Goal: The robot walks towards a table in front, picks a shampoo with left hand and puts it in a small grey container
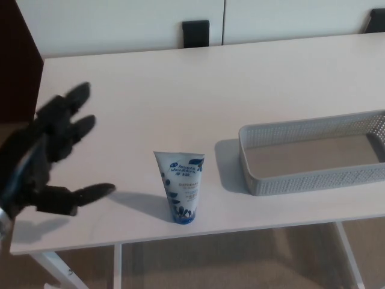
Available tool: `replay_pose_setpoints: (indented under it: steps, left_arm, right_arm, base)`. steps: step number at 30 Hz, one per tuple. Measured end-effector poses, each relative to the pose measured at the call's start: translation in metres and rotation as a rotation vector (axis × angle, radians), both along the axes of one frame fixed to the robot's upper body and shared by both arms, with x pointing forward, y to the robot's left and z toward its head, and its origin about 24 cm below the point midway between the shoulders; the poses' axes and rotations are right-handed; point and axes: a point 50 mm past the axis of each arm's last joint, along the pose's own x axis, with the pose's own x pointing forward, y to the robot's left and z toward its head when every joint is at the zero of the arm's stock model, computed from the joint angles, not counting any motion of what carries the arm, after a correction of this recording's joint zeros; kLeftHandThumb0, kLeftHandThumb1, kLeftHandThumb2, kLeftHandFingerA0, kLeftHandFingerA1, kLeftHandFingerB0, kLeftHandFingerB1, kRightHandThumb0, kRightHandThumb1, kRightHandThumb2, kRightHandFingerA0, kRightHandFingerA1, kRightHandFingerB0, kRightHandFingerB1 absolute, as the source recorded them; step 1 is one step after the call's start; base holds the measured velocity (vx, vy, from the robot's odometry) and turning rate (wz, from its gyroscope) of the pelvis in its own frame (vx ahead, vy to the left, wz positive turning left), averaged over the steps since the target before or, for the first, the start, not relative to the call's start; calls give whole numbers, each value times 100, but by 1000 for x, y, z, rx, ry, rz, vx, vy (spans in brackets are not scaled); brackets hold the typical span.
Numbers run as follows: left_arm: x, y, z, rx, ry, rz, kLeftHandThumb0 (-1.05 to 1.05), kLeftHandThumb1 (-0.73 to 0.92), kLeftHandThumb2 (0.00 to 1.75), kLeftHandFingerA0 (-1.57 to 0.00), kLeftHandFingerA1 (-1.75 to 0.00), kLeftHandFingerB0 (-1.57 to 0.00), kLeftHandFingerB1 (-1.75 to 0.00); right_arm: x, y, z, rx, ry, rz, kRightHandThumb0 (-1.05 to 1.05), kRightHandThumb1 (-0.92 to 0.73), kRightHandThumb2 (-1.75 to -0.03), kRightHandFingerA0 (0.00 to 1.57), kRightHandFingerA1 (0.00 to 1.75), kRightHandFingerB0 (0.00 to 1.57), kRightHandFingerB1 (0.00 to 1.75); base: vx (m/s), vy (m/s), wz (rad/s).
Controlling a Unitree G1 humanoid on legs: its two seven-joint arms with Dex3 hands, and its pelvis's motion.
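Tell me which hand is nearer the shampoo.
Left. The left hand is open, over the table's near edge to the left of the shampoo, not touching it. The right hand is not in view, so it cannot be placed.

My left hand [51, 156] sits at the left edge of the frame, fingers spread wide, thumb pointing right, holding nothing. My right hand doesn't show.
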Motion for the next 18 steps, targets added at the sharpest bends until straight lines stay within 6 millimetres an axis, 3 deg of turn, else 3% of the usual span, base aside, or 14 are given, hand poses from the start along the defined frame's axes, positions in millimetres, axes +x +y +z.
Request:
replay_pose_setpoints:
  steps: [18]
  left_arm:
    - [-12,-28,-17,12,128,-96,-55,35,69,0,-20,0,-3]
  right_arm:
    - [-1,2,-1,10,18,28,-31,-67,-59,66,48,52,42]
  base:
    - [0,0,0]
